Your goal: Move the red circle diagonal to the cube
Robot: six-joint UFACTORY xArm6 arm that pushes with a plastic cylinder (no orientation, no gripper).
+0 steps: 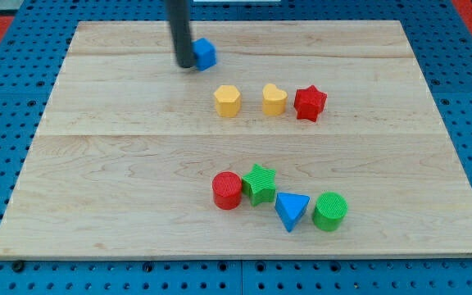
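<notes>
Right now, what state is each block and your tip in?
my tip: at the blue cube's left side, seemingly touching.
blue cube: near the view's top, partly hidden by the rod.
red circle: upright, against the green star's left.
green star: between red circle and blue triangle.
blue triangle: beside the green circle.
green circle: upright.
yellow blocks and red star: in a row, apart.

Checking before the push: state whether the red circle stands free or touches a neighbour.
Touching, it seems: the red circle sits against the green star with no visible gap. My tip is far off, beside the blue cube.
</notes>
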